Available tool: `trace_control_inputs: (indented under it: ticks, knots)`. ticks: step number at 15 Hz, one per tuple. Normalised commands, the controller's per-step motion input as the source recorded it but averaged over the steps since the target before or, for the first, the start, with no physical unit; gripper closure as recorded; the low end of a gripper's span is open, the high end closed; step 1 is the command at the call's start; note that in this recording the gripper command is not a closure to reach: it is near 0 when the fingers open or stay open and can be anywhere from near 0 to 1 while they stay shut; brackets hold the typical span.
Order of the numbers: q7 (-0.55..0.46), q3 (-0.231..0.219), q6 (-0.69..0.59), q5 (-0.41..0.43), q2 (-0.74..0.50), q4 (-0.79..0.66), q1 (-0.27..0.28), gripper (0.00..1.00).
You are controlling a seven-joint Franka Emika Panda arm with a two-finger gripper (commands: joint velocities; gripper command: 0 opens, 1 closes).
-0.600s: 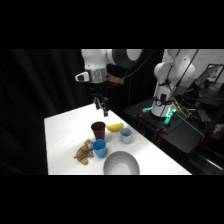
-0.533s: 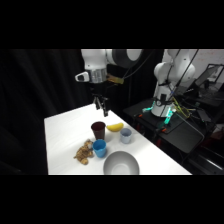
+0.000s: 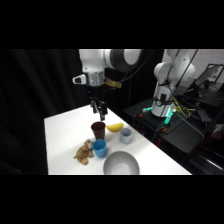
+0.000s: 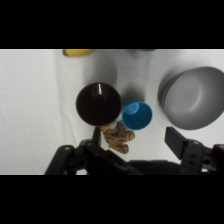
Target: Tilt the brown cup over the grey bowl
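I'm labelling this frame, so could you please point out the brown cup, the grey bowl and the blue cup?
brown cup [image 4: 98,103]: wrist view, its dark inside.
grey bowl [image 4: 196,100]: wrist view, inner wall.
blue cup [image 4: 137,115]: wrist view, its inside.

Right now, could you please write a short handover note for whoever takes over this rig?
Gripper: open, empty, hanging above the brown cup, not touching it.
Brown cup: upright on the white table, beside the blue cup.
Grey bowl: at the table's near edge, apart from the brown cup.
Done: gripper positioned over the cup.
Left: descend, grasp the cup, carry it over the bowl, tilt it.
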Motion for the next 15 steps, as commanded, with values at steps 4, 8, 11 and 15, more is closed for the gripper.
trace_control_inputs:
  ticks: [4,8,11,15]
  knots:
    - [-0.09,0.043,0.32,0.148,0.21,0.02,-0.038,0.00]
    - [-0.03,0.043,0.26,0.068,0.20,-0.01,-0.046,0.00]
    - [0.00,0.045,0.22,0.064,0.18,0.02,-0.062,0.00]
    - [0.01,0.046,0.15,0.047,0.08,0.00,-0.057,1.00]
